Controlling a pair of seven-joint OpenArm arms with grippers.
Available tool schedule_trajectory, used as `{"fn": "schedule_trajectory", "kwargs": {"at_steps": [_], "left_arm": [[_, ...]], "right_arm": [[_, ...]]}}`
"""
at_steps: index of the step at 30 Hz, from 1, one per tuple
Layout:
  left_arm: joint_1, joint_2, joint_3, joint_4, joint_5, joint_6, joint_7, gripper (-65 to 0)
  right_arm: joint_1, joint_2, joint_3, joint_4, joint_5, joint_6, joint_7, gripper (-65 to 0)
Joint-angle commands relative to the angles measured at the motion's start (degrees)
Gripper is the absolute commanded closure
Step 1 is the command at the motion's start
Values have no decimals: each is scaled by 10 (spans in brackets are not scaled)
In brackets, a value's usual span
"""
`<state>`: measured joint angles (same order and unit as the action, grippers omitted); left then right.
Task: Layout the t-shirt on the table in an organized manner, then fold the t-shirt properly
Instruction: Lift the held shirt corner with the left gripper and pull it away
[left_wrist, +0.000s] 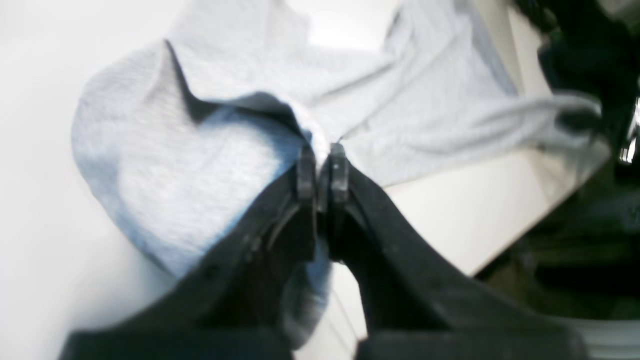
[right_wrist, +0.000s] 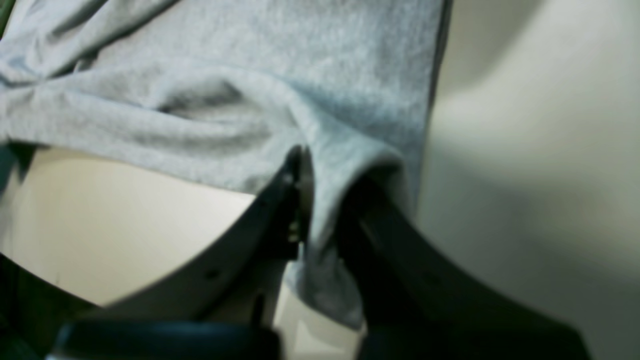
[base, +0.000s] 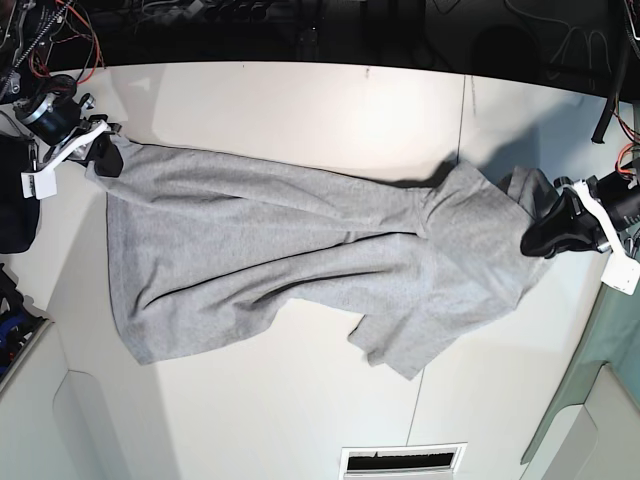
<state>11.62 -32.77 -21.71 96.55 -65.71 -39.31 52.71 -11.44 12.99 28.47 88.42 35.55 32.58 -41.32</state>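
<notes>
both sets of jaws are pinched tight on cloth: your left gripper (left_wrist: 322, 150) has its black fingertips (left_wrist: 306, 170) closed on a gathered fold of the light heather-grey cotton t-shirt (base: 300, 260) near the collar end, and your right gripper (right_wrist: 312, 170) clamps a hem corner at the opposite end. you can see the shirt stretched between the two arms across the large smooth white table (base: 300, 420), wrinkled along its length, one short sleeve lying flat toward the near edge. no lettering, brand or label can be read on the grey side that faces up.
</notes>
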Motion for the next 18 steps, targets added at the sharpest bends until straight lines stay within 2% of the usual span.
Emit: {"fn": "schedule_trajectory", "kwargs": {"at_steps": [1, 7, 10, 12, 18], "left_arm": [[-1, -12, -5, 10, -13, -7, -12, 0], [31, -3, -5, 10, -4, -7, -12, -1], [38, 8, -5, 10, 10, -7, -13, -119], [40, 12, -5, 9, 13, -7, -12, -168], [39, 18, -5, 9, 44, -7, -41, -170]], "right_arm": [[4, 6, 3, 9, 9, 2, 12, 0], [2, 6, 3, 9, 9, 2, 10, 0], [2, 6, 3, 9, 9, 2, 10, 0], [2, 5, 3, 9, 9, 2, 10, 0], [2, 5, 3, 9, 9, 2, 10, 0]]}}
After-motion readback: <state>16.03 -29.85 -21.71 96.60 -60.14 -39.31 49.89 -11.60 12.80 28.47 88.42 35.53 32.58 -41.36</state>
